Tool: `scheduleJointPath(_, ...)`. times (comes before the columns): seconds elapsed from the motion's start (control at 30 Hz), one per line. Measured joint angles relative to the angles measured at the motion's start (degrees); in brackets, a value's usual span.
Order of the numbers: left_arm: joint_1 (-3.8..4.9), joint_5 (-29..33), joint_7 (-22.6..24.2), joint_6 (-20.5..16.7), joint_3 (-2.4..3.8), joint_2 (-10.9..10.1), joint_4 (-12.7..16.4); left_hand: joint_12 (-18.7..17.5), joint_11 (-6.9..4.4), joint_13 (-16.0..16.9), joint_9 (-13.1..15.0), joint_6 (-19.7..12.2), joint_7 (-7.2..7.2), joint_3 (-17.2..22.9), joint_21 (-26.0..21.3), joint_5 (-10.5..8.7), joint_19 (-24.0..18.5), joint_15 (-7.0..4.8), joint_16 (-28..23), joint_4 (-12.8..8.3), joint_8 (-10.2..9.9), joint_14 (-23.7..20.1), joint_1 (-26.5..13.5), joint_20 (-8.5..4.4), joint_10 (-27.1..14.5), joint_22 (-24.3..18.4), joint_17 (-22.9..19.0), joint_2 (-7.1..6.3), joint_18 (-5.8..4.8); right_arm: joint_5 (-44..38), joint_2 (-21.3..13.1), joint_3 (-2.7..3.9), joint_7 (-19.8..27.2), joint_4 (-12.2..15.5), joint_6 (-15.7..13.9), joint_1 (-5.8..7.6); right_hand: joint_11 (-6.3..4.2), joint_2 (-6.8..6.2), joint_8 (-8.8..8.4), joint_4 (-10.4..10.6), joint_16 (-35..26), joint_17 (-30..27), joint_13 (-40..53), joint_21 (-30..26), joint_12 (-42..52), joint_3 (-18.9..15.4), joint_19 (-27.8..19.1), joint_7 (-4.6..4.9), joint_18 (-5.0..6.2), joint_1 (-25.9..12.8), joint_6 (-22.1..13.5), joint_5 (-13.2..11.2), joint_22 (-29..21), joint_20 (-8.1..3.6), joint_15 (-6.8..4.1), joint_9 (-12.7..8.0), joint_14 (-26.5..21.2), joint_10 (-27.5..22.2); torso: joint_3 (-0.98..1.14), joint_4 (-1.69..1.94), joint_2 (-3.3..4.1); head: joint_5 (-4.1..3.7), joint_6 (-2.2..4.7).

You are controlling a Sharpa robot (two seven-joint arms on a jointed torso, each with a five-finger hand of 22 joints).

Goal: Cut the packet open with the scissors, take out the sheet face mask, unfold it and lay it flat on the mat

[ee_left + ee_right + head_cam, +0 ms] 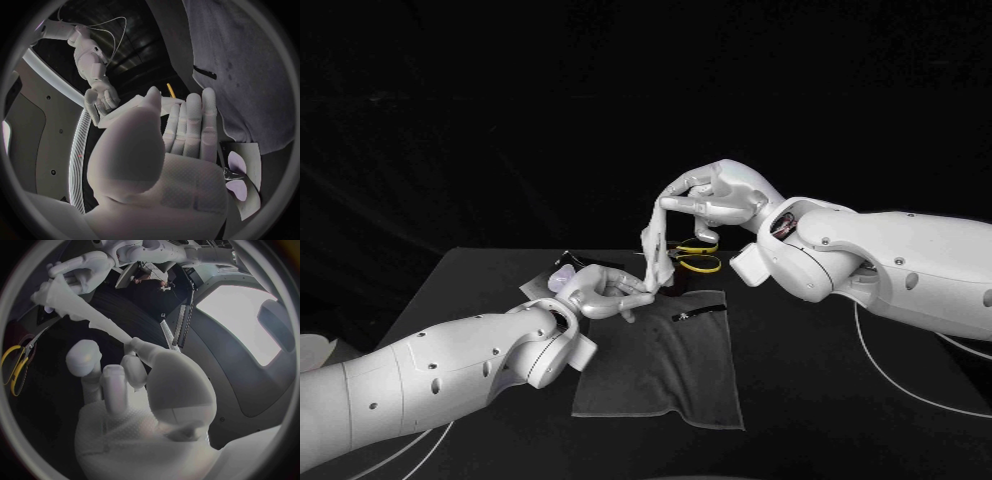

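A white sheet face mask [651, 245] hangs twisted in a narrow strip above the table, between my two hands. My right hand [714, 198] pinches its upper end, and my left hand [606, 292] is part open at its lower end over the grey mat [661, 370]. In the right wrist view the mask [94, 320] runs from my right hand's fingertips [134, 346] across to my left hand [78, 270]. The yellow-handled scissors [698, 262] lie on the table behind the mat. The cut packet [550, 283], white with purple print, lies beside my left wrist.
The mat has a small dark tag [687, 316] near its far edge and lies slightly rumpled. The packet [240, 175] and the mat [244, 65] also appear in the left wrist view. White cables [935, 345] trail across the table on the right.
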Motion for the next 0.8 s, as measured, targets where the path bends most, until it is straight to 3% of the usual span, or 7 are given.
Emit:
scheduleJointPath(0.2, -0.02, 2.19, 0.43, -0.28, 0.06, 1.54, -0.35, 0.23, 0.00, -0.02, 0.05, 0.00, 0.00, -0.26, 0.00, 0.00, 0.00, 0.00, 0.00, 0.26, 0.16, 0.00, 0.03, 0.00, 0.00, -0.01, -0.01, 0.03, -0.01, 0.29, 0.22, 0.00, 0.04, -0.14, 0.18, -0.03, 0.00, 0.00, 0.02, 0.00, 0.15, 0.00, 0.00, 0.00, 0.00, 0.00, 0.00, 0.00, 0.00, 0.00, 0.00, -0.01, 0.03, 0.00, 0.00, 0.00, 0.00, 0.00, -0.02, -0.04, 0.01, 0.09, 0.13)
scheduleJointPath(0.47, -0.04, 4.62, 1.78, -0.61, 0.10, 1.15, 0.32, 1.27, 0.00, -0.06, 0.05, -0.19, -0.19, -2.07, -0.27, 0.00, -0.01, 0.00, 0.28, 1.28, 0.86, 0.01, 0.03, 0.00, 0.00, -0.26, -0.02, 0.03, -0.03, 0.51, 0.57, 0.00, 0.04, -0.50, 0.41, -0.15, 0.00, 0.00, 0.08, 0.00, 0.15, -0.05, 0.08, 0.00, 0.00, 0.00, 0.00, 0.00, 0.00, 0.00, -0.01, -0.13, 0.04, 0.00, 0.01, 0.00, -0.01, 0.00, 0.06, -0.03, 0.03, 0.20, -0.09)
scheduleJointPath(0.8, -0.05, 6.93, 4.53, -1.14, 0.13, 0.11, 1.37, 1.95, -0.22, -0.05, -0.02, 0.11, -0.54, -2.11, -0.50, 0.00, 0.20, -0.21, 0.28, 1.84, 2.14, -0.20, 3.48, -0.21, 0.23, -0.41, -0.19, 3.48, -0.42, 0.65, 0.51, 0.00, 0.04, -1.02, 0.72, -0.51, 0.00, 0.00, 0.17, 0.00, 0.14, -0.05, 0.13, -0.05, 0.00, 0.00, 0.00, -0.01, 0.00, 0.00, -0.01, -0.25, 0.00, 0.00, 0.02, 0.00, -0.02, 0.00, 0.04, 0.00, 0.01, -0.09, -0.11)
